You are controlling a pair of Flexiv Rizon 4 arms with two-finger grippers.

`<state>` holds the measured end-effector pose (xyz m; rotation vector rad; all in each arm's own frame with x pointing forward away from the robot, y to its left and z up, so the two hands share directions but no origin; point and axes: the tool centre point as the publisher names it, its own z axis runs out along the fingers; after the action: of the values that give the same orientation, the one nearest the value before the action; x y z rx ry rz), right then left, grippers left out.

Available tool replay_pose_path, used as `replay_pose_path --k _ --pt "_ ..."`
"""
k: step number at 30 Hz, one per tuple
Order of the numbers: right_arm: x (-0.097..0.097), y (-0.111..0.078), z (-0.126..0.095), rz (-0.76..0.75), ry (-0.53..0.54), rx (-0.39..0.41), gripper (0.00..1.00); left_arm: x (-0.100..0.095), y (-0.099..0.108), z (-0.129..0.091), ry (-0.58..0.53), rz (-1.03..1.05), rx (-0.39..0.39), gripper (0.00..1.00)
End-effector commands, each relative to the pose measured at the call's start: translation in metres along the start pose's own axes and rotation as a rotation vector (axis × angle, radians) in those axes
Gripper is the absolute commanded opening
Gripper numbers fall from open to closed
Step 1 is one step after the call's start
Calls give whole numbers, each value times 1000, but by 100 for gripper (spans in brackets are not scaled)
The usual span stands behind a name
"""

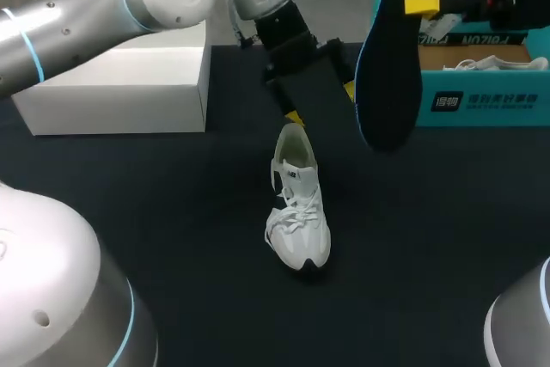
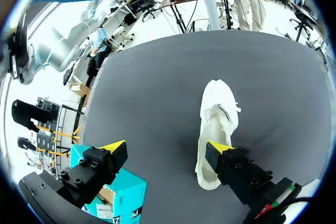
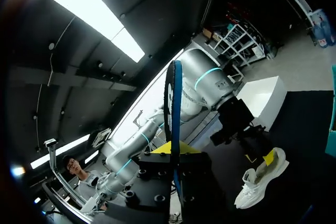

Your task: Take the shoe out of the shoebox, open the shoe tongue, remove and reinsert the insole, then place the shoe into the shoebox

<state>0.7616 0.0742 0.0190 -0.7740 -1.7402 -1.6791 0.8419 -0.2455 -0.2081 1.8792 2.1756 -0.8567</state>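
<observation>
A white sneaker [image 1: 299, 212] stands upright mid-table, toe toward the front edge. My left gripper [image 1: 320, 105] hangs open just behind and above its heel. In the left wrist view the left gripper [image 2: 165, 148] has one fingertip [image 2: 218, 148] right at the heel collar of the sneaker [image 2: 215, 119], and nothing lies between the fingers. My right gripper [image 1: 423, 2] is shut on one end of a dark blue insole [image 1: 391, 58] and holds it high, hanging down in front of the shoebox. The right gripper [image 3: 175, 153] clamps the insole [image 3: 173, 108], which shows edge-on there.
A teal shoebox [image 1: 481, 100] stands open at the back right with white laces or paper inside. A white box lid [image 1: 129, 83] lies at the back left under my left arm. Dark tabletop surrounds the sneaker.
</observation>
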Motion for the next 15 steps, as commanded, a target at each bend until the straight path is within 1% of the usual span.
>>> replay_pose_path --k 1,3,4,5,7,9,10,11,13,14,15 --pt "-11 1 -9 57 15 -4 0 10 -17 -21 -303 18 -44 100" --pt "-16 4 -14 107 26 -37 0 7 -23 -30 -372 29 -65 100" --pt "-19 5 -17 122 24 -37 0 6 -25 -34 -399 41 -60 100" --pt "-22 6 -19 146 25 -45 0 5 -28 -38 -430 44 -73 100" --pt "-27 6 -21 187 27 -32 0 2 -34 -46 -491 58 -82 100" --pt "-31 6 -22 226 31 -52 0 1 -39 -53 -540 69 -86 100" --pt "-34 5 -22 255 40 -42 0 -1 -42 -57 -581 82 -97 100" --pt "-36 4 -23 275 41 -46 0 -2 -44 -61 -596 92 -89 100" --pt "-38 2 -24 301 38 -29 0 -5 -47 -68 -633 107 -94 100" --pt "-38 2 -24 311 46 -47 0 -6 -48 -69 -638 111 -90 100" --pt "-38 2 -23 307 43 -67 0 -8 -50 -73 -668 103 -91 100"
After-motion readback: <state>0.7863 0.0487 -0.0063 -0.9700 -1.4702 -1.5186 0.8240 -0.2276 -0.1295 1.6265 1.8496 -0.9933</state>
